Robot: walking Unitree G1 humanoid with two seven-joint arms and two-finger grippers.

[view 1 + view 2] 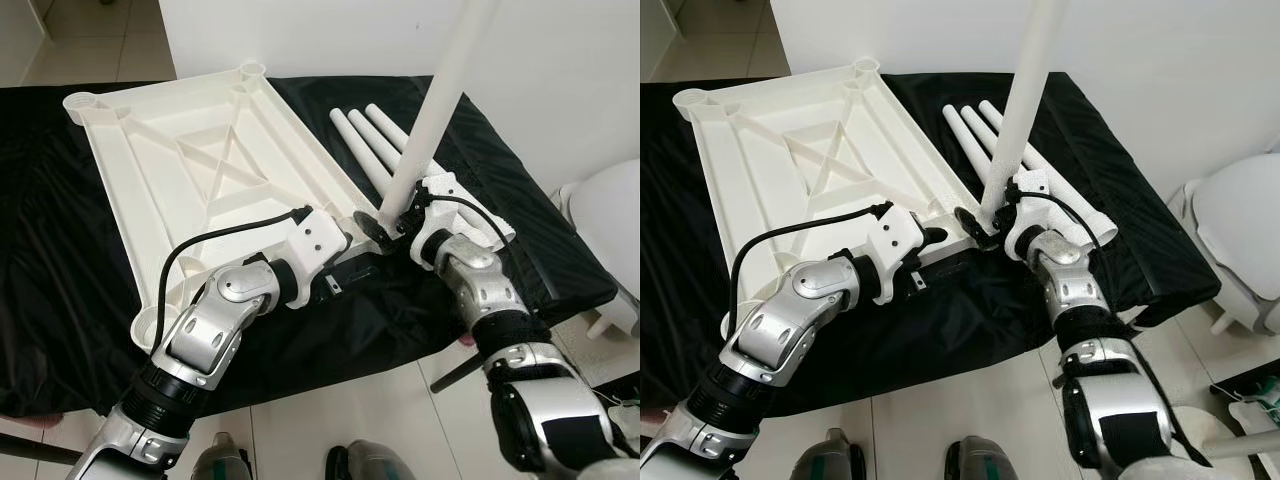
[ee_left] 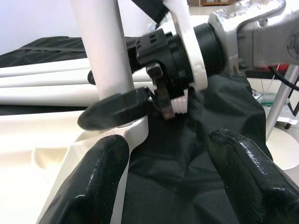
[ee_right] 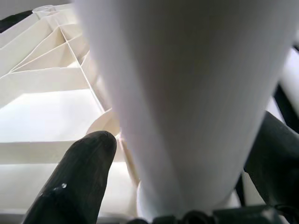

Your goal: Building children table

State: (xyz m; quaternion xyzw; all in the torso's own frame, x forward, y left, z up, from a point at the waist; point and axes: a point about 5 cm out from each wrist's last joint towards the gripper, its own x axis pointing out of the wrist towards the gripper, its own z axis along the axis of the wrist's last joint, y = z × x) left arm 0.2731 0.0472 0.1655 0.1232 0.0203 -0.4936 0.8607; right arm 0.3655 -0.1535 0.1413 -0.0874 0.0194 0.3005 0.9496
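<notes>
A white plastic tabletop (image 1: 200,170) lies upside down on a black-covered surface (image 1: 60,250), its ribs facing up. My right gripper (image 1: 385,225) is shut on a white table leg (image 1: 435,110) and holds it upright, slightly tilted, with its foot at the tabletop's near right corner socket. In the right wrist view the leg (image 3: 187,93) stands between black fingers (image 3: 74,182). My left gripper (image 2: 168,172) is open just in front of that corner, low over the cloth, one of its fingers (image 2: 88,182) beside the tabletop's edge. Three spare legs (image 1: 365,140) lie side by side to the right of the tabletop.
A white wall stands behind the covered surface. A white rounded object (image 1: 610,220) stands on the floor at the right. Pale tiled floor (image 1: 330,420) runs along the near edge, where my feet (image 1: 225,462) are.
</notes>
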